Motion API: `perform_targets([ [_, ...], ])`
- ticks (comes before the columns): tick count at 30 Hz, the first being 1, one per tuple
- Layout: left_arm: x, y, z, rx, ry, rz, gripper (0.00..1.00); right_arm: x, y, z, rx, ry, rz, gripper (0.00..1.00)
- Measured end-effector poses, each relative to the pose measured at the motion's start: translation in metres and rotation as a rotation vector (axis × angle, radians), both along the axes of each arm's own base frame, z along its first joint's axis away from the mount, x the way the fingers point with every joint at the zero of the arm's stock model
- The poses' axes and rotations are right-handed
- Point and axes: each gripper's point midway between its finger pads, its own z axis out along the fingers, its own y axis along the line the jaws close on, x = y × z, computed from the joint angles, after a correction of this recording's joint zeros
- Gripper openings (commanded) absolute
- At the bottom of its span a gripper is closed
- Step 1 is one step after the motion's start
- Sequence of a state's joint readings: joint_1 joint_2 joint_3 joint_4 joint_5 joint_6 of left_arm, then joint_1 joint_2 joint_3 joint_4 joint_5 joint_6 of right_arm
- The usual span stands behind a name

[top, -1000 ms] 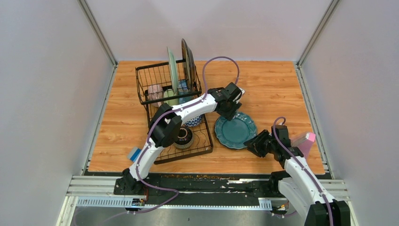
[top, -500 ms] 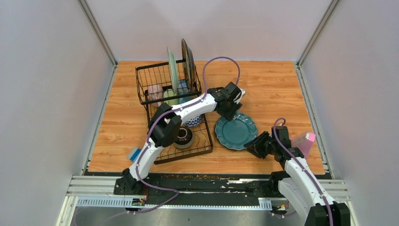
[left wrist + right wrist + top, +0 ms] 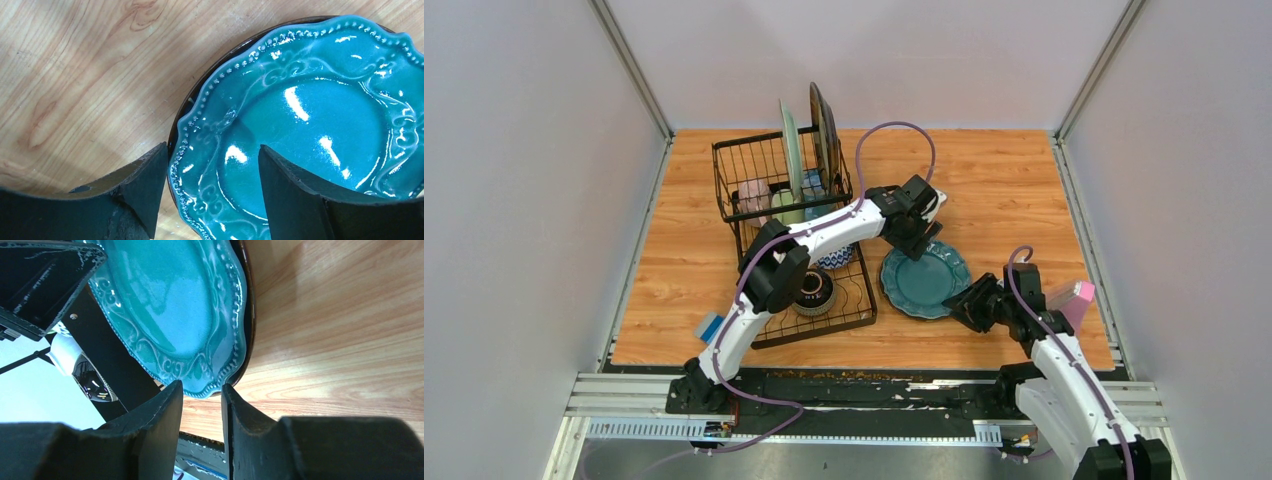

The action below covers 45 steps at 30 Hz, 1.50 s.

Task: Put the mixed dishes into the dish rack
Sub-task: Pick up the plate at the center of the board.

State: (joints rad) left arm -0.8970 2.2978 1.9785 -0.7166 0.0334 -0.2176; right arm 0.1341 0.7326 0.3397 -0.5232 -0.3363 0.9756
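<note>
Teal plate (image 3: 924, 280) lies on the wooden table (image 3: 1024, 190), just right of the dish rack (image 3: 754, 160) | left gripper (image 3: 212, 150) spread wide, straddling the plate's rim, one finger over wood, one over glaze | right gripper (image 3: 201, 387) narrow, fingertips at the plate's opposite rim; possibly only touching, cannot tell.

- Your left tool (image 3: 212, 150) has spread its jaws wider across the teal plate's (image 3: 320, 115) rim.
- Your right tool (image 3: 201, 387) stayed at the plate's near-right rim.
- Its wrist has risen slightly.
</note>
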Motion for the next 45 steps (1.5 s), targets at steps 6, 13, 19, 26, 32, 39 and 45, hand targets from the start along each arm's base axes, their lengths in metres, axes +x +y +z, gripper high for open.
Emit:
perform_targets([
  [6, -0.002, 0.000, 0.001, 0.001, 0.002, -0.012, 0.70, 0.000, -0.001, 0.004, -0.001, -0.019, -0.002, 0.36],
  [13, -0.010, -0.005, 0.002, -0.022, 0.029, -0.044, 0.63, 0.004, 0.000, -0.002, 0.001, 0.003, -0.008, 0.35],
  [19, -0.012, -0.007, 0.002, -0.029, 0.039, -0.051, 0.64, 0.005, -0.002, -0.003, -0.016, 0.000, -0.012, 0.35],
  [26, -0.015, -0.007, 0.002, -0.016, 0.034, -0.049, 0.69, 0.001, -0.010, 0.007, -0.066, -0.043, -0.008, 0.35],
  [32, -0.019, -0.011, 0.015, -0.047, 0.036, -0.065, 0.67, -0.009, -0.012, 0.004, -0.079, -0.020, -0.002, 0.35],
  [39, -0.026, -0.018, 0.020, -0.077, 0.047, -0.085, 0.66, -0.012, -0.013, -0.003, -0.083, 0.017, -0.004, 0.35],
  [45, -0.028, -0.020, 0.021, -0.085, 0.058, -0.093, 0.66, -0.013, -0.012, -0.009, -0.076, 0.039, -0.005, 0.36],
])
